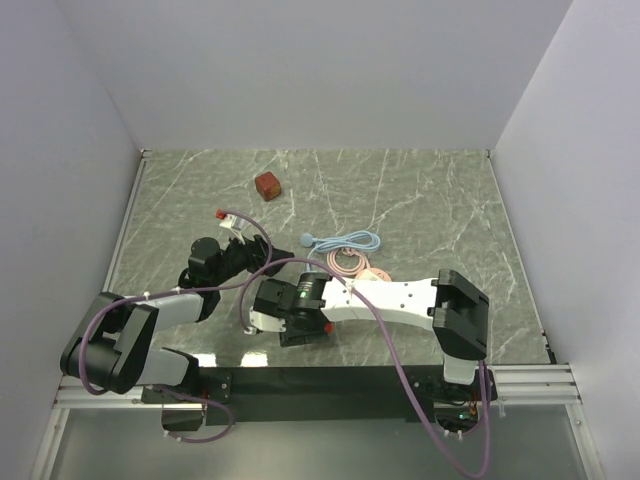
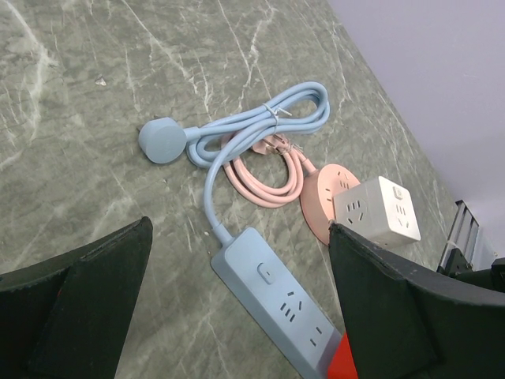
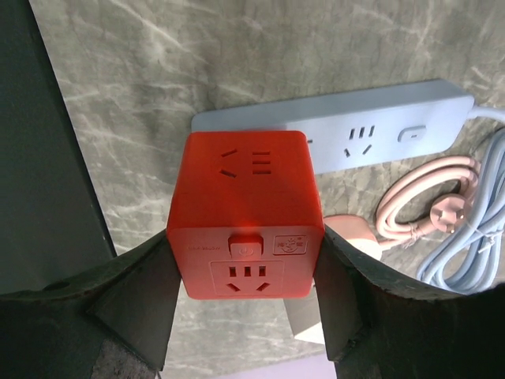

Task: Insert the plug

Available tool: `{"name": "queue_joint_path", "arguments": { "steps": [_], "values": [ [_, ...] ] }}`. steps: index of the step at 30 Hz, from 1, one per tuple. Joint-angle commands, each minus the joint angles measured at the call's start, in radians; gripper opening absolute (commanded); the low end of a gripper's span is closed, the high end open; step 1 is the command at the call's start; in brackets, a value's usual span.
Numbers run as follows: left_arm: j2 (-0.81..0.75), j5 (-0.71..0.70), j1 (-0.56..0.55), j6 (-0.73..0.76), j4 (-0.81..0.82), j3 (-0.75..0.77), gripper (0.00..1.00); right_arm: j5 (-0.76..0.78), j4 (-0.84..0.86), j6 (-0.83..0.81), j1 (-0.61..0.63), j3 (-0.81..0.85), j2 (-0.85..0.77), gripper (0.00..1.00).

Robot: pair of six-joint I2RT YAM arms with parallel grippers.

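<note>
Right tool (image 3: 246, 264) clamping red plug (image 3: 245, 197) at blue power strip (image 3: 379, 134), logo (image 3: 289, 245) unreadable

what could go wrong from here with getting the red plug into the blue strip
1. The plug, clamped in the right gripper, hides its own underside and part of the power strip, so its pins may miss the socket.
2. The left gripper is open beside the strip, not gripping it, so a push could slide it.
3. The white cube sits close by and might get bumped.

Matt red plastic plug (image 3: 245, 197), veined stone table (image 1: 430, 200)
</note>
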Motion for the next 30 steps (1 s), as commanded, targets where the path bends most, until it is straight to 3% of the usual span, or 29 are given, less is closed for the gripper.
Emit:
{"name": "queue_joint_path", "arguments": {
  "steps": [1,11,19,30],
  "values": [
    [0.008,0.018,0.003,-0.010,0.056,-0.007,0.99,0.023,0.480,-0.005,-0.062,-0.098,0.152,0.00],
    [0.010,0.014,0.003,-0.008,0.058,-0.010,1.00,-0.020,0.516,-0.011,-0.096,-0.152,0.150,0.00],
    [0.008,0.014,0.005,-0.008,0.058,-0.009,0.99,-0.063,0.603,0.052,-0.110,-0.244,0.038,0.00],
    [-0.021,0.001,0.005,-0.010,0.050,-0.021,0.99,0.000,0.683,0.182,-0.110,-0.311,-0.052,0.00]
  ]
}}
